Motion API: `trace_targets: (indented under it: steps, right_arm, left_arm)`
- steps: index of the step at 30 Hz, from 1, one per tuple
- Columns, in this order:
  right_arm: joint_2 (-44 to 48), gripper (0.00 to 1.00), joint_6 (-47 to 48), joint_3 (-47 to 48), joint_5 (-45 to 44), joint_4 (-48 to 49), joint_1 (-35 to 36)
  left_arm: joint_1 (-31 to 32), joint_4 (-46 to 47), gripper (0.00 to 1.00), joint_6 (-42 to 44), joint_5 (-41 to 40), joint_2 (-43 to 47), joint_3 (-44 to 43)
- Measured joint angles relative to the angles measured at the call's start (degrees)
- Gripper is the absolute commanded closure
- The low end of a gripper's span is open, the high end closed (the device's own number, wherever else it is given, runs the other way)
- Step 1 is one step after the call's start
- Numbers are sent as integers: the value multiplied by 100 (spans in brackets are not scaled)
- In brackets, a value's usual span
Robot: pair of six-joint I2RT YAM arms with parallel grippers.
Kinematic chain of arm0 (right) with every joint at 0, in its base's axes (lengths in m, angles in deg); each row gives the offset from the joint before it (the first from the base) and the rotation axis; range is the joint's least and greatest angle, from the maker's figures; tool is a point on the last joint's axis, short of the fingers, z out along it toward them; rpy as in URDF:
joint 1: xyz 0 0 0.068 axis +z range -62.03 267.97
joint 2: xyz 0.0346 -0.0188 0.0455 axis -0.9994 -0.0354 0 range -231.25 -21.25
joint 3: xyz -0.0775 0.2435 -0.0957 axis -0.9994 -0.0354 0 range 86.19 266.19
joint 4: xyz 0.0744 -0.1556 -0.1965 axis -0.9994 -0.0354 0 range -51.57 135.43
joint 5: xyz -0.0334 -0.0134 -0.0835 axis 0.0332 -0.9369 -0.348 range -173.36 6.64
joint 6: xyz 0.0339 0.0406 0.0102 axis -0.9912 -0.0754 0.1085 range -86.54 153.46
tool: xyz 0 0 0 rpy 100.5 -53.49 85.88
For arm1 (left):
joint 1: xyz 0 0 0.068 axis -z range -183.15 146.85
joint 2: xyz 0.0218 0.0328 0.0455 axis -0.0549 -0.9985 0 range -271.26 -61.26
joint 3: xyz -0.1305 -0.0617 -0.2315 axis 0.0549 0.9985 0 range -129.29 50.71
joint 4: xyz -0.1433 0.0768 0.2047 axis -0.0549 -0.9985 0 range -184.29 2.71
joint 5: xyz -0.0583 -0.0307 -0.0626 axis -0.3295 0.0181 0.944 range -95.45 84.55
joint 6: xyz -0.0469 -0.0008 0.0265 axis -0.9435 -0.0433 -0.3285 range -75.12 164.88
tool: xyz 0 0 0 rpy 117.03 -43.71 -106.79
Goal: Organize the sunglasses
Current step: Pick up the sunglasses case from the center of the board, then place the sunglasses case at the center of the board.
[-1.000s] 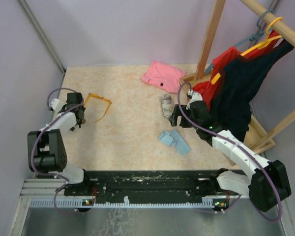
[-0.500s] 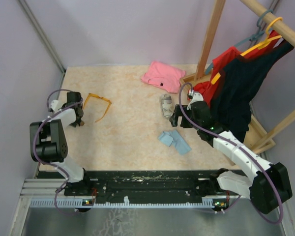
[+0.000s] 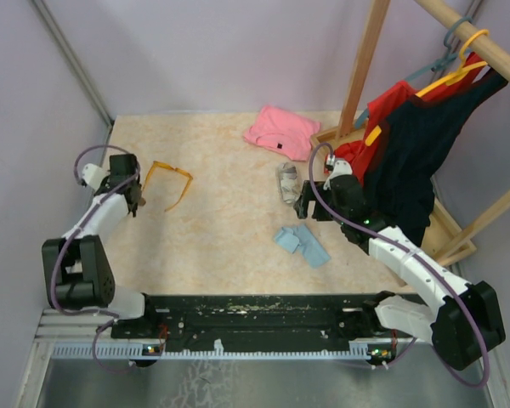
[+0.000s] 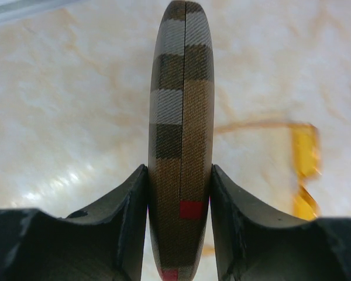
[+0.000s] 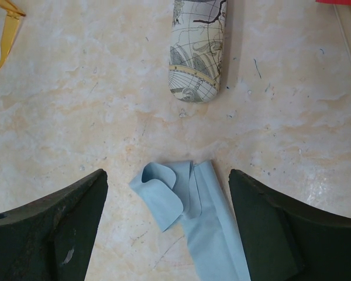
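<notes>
Left gripper [image 4: 179,175] is clamping the brown case [image 4: 181,99] edge-on, 1 finger pressing each flat side near its lower end; the case is held up off the table, seam facing the wrist camera. Orange glasses [image 4: 307,155] are lying on the table [image 3: 229,229] just beside the case, on its right in the wrist view, arms unfolded; they are probably not touching it, though the blur is hiding the gap. The red pair is not showing in any view. Right gripper [image 5: 167,175] is hanging released, jaws wide, over the blue cloth [image 5: 193,222]; the map case [image 5: 198,52] is lying beyond the cloth, untouched.

Step in hand, as I am reading it: securing the brown case so the orange glasses can go inside.

Doing it well:
- the grip is sitting low on the case, so lifting slowly to stop it pivoting;
- keeping the seam reachable for the other arm;
- moving away from the thin glasses arm, not across it;
- laying the case flat before opening.
</notes>
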State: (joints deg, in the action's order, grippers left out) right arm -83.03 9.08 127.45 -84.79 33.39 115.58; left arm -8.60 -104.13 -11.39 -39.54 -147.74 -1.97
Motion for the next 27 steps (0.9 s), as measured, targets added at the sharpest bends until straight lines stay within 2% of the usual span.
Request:
trace_targets:
  steps: [3,7,11,15,19,23,27]
  right_arm:
    - [2,16,37,11,-68,0,0]
    - [63,16,76,13,-192,-2,0]
    - [129,16,79,13,-264,0,0]
    - [142,16,79,11,-295,0,0]
    - [146,16,76,11,-302,2,0]
    - [155,16,76,11,-297,2,0]
    - [155,16,74,11,-282,0,0]
  left_arm:
    - [573,42,65,162,-61,592,22]
    - [1862,302,73,538,90,1012,59]
    - [2800,1060,74,1377,988,1246,470]
    - [3370,1906,71,2243,2068,1287,1060]
    - [3893,2208,71,2785,2787,1169,1346]
    - [4424,2282,71,3204,2806,793,1255]
    - [4852,1923,71,3532,2363,236,903]
